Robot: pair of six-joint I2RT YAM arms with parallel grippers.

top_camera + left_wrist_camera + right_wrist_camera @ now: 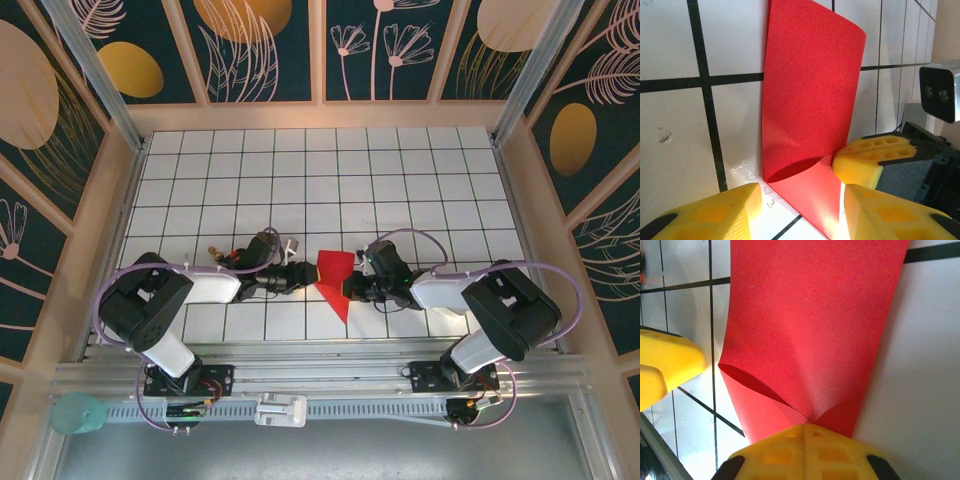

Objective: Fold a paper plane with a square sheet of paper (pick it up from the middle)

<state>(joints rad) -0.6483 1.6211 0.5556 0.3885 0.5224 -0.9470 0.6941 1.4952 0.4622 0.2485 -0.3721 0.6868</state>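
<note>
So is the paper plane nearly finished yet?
Not yet. Done: the red paper is bent over on itself in a loose curl. In hand: the right claw pinches it shut, and the left claw stands open with paper in the gap. Left: pressing flat creases and making the pointed plane shape.

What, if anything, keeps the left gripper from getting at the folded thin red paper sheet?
Probably nothing, so yes: the left gripper stands open with the red paper sheet lying between its jaws; the right gripper pinches another part.
</note>
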